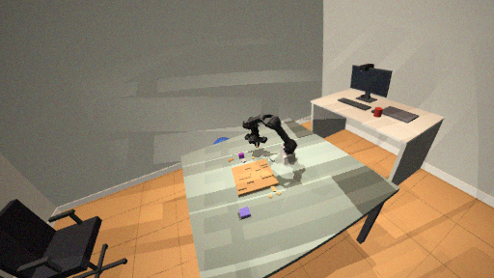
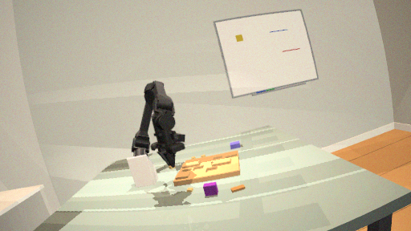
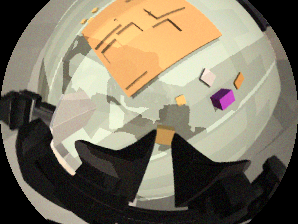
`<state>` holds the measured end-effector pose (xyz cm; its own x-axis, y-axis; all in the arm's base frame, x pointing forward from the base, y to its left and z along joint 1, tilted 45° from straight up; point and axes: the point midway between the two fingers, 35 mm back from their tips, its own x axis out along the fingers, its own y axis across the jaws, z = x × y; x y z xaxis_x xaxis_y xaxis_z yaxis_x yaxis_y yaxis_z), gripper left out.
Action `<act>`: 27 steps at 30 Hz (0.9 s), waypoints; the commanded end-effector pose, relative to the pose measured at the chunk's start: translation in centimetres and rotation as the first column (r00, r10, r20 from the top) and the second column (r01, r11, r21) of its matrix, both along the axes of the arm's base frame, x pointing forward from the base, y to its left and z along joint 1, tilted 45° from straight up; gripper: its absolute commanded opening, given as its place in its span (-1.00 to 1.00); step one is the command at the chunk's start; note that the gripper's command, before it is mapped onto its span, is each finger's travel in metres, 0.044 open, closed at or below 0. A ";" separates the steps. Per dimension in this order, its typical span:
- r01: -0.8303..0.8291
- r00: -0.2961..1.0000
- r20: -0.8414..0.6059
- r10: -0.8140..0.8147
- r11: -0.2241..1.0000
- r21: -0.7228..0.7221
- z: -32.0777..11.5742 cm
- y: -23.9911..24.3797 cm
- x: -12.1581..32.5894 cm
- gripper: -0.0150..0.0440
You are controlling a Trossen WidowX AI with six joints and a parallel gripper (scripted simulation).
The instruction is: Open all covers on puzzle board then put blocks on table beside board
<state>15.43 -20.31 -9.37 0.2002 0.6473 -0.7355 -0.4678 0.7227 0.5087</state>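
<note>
My gripper (image 1: 257, 145) (image 2: 172, 166) (image 3: 164, 135) is shut on a small tan block (image 3: 165, 136). It is above the table, off the board's edge. The orange puzzle board (image 1: 239, 185) (image 2: 209, 175) (image 3: 131, 67) lies flat with dark grooves; cover positions are too small to tell surely. A purple cube (image 1: 241, 155) (image 2: 210, 188) (image 3: 223, 99), an orange block (image 1: 231, 159) (image 2: 238, 188) (image 3: 239, 80), a pale block (image 3: 207, 77) and a small yellow block (image 2: 189, 189) (image 3: 180, 100) lie beside the board. A violet block (image 1: 244, 212) (image 2: 235, 144) lies off its other side.
Several small yellow blocks, several of them (image 1: 273, 189) in the top view, lie by another board edge. The arm's white base (image 1: 288, 157) (image 2: 143, 172) (image 3: 75, 116) stands on the table near the board. A desk with a monitor (image 1: 370, 81) stands apart.
</note>
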 end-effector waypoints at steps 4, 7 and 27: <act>-0.004 1.000 0.001 0.004 1.000 0.011 -0.7 0.4 -1.3 -0.22; -0.004 1.000 0.001 0.004 1.000 0.011 -1.1 0.6 -1.2 -0.22; -0.003 1.000 0.001 0.003 1.000 0.010 -3.6 2.5 -0.3 -0.22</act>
